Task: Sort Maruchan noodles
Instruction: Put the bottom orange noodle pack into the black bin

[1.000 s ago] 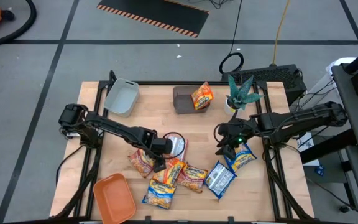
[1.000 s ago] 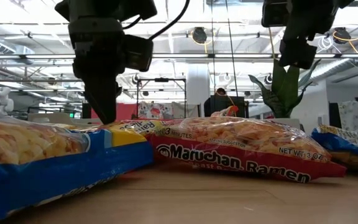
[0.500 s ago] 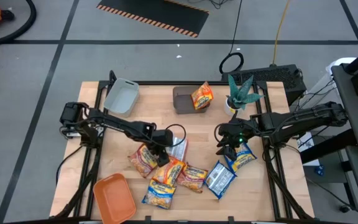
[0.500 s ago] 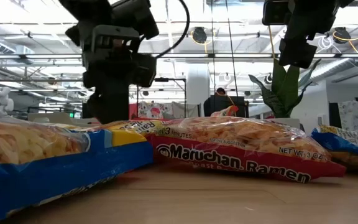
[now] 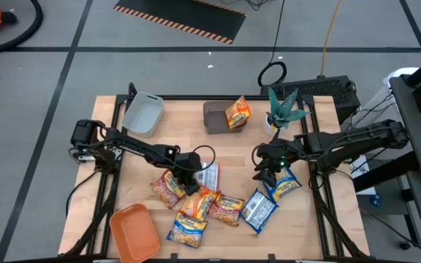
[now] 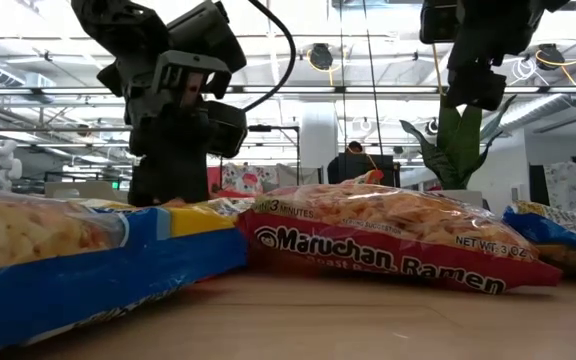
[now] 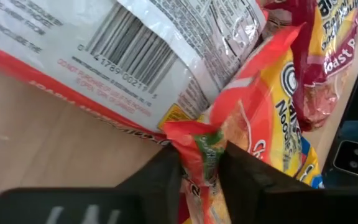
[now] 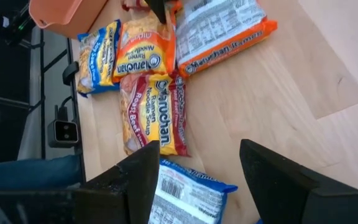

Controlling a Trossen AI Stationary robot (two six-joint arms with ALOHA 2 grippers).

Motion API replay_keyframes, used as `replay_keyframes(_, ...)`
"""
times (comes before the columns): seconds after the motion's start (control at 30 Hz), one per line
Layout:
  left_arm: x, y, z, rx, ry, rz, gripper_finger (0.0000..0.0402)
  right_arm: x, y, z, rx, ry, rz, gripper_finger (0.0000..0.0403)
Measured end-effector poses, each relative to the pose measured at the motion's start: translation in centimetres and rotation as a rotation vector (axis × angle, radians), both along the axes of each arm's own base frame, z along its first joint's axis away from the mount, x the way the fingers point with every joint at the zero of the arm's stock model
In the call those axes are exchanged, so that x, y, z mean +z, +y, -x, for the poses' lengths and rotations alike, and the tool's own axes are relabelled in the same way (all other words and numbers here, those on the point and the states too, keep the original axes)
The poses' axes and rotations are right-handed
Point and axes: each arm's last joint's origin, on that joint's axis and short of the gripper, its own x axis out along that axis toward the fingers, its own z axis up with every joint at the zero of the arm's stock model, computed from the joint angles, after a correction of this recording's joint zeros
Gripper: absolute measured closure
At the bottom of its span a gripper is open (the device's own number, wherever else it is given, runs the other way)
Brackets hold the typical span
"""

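Several Maruchan noodles packets lie in a cluster at the table's near middle. Among them are an orange packet (image 5: 201, 199), a white-backed one (image 5: 209, 175), a red one (image 5: 227, 209) and a blue-and-yellow one (image 5: 188, 229). My left gripper (image 5: 189, 183) is low at the cluster's far left, shut on the orange packet (image 7: 253, 124). My right gripper (image 5: 263, 172) hangs open above the table, right of centre, with nothing between its fingers (image 8: 135, 180). Two more packets (image 5: 283, 184) (image 5: 258, 210) lie near it. My left gripper pinches the orange packet's crimped end (image 7: 197, 146) between its two fingers (image 7: 160, 180), at a corner beside the white-backed packet (image 7: 135, 50). The fingers come from above, slanting down. The rest of the packet lies on the other packets and the table.
A grey bin (image 5: 143, 114) stands at the far left. A brown bin (image 5: 216, 117) at the far middle holds one packet (image 5: 237, 112). A potted plant (image 5: 283, 109) stands at the far right and an orange tray (image 5: 134, 232) at the near left corner.
My left gripper has moved a little toward the table's right edge, turned over the cluster, and shut on the orange packet's end. The red packet in the low view has shifted slightly. My right gripper has kept still.
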Motion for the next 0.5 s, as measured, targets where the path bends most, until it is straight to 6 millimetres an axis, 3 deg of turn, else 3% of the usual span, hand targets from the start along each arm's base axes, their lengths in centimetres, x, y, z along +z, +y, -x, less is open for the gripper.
replay_keyframes(0.2, 0.2, -0.2, -0.3, -0.004, -0.043, -0.019, 0.0392, 0.0, 0.0, -0.1, -0.019, -0.002, -0.015, 0.0188)
replay_keyframes(0.5, 1.1, -0.2, -0.4, 0.014, -0.080, -0.002, 0.0397, 0.1, 0.1, 0.0, 0.006, 0.000, -0.034, 0.0188)
